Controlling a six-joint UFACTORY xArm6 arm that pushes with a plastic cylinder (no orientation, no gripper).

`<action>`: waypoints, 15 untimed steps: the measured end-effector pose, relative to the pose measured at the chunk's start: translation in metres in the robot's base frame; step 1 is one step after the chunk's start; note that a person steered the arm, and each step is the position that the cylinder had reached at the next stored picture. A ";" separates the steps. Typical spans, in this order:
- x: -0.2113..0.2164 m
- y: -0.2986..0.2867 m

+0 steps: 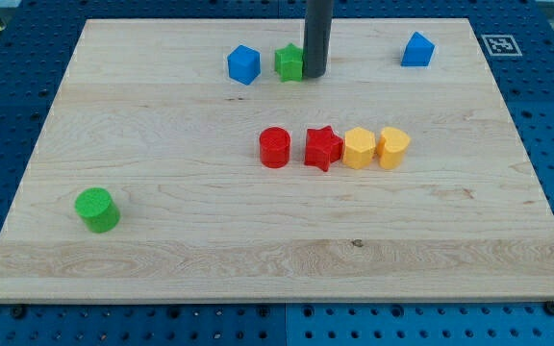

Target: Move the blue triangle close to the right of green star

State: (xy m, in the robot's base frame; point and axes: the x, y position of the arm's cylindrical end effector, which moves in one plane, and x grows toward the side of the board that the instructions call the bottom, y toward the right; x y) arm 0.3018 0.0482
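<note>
The green star (289, 62) sits near the view's top centre of the wooden board (162, 240). My tip (314, 74) stands right against the star's right side. The blue triangle (416, 49) lies further to the view's right near the top edge, well apart from the star and the tip. A blue cube-like block (243, 64) sits just left of the star.
A row in the middle holds a red cylinder (274, 147), a red star (322, 148), a yellow hexagon-like block (359, 148) and a yellow heart-like block (393, 147). A green cylinder (96, 210) stands at the lower left.
</note>
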 end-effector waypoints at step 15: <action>-0.032 0.076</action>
State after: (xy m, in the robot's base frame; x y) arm 0.2702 0.1246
